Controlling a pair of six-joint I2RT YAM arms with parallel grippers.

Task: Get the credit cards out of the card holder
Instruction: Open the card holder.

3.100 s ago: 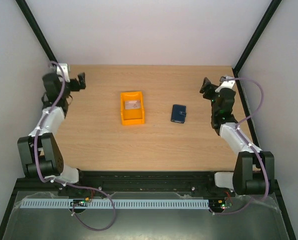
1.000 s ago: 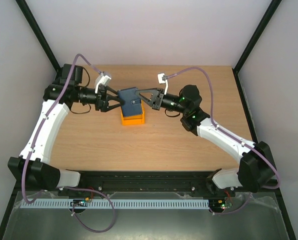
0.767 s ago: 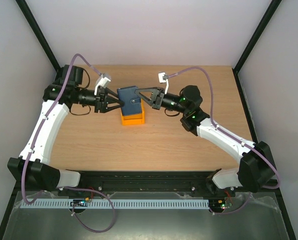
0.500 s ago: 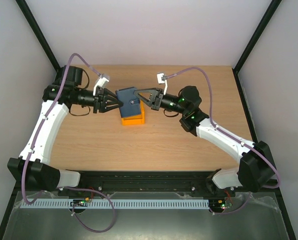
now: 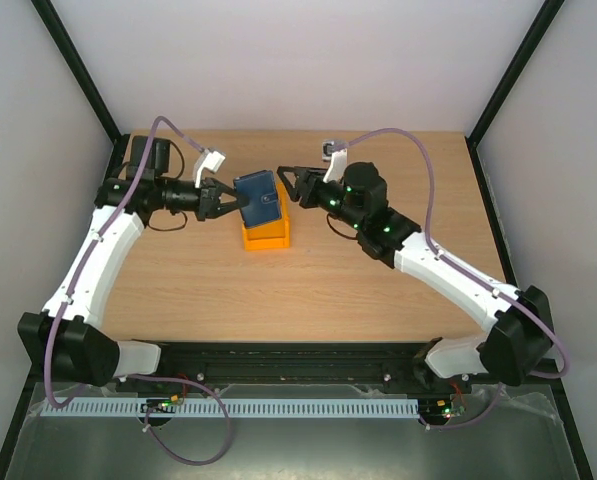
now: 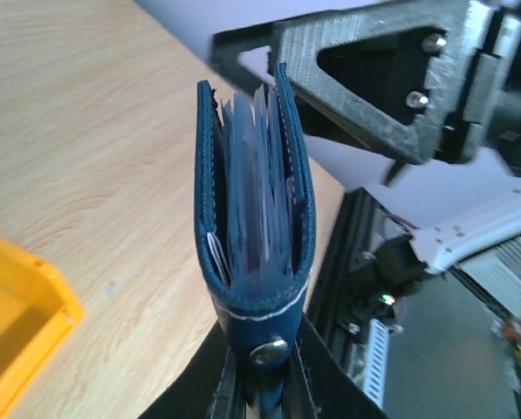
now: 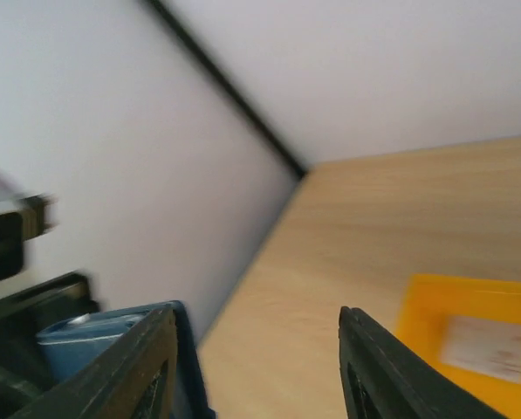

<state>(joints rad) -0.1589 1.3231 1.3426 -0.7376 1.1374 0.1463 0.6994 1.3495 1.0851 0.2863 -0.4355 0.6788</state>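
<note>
The dark navy card holder (image 5: 261, 200) hangs in the air above the orange bin, with my left gripper (image 5: 234, 200) shut on its left end. In the left wrist view the card holder (image 6: 206, 201) stands edge-on and slightly spread, and clear plastic sleeves show between its covers. There my left gripper (image 6: 264, 371) pinches the snap-tab end. My right gripper (image 5: 294, 184) is open just right of the holder, not gripping it. In the right wrist view my right gripper (image 7: 256, 353) has only bare table between its fingers, with the card holder (image 7: 112, 336) beside the left finger.
The orange bin (image 5: 266, 236) sits on the wooden table (image 5: 378, 290) under the holder. A pale flat card (image 7: 483, 345) lies inside the orange bin (image 7: 435, 301). White walls and black corner posts (image 5: 78, 70) close in the back and sides.
My left gripper has shut on the holder's left end. My right gripper has let go of the right end, opened and drawn back slightly. The holder has stayed above the bin.
</note>
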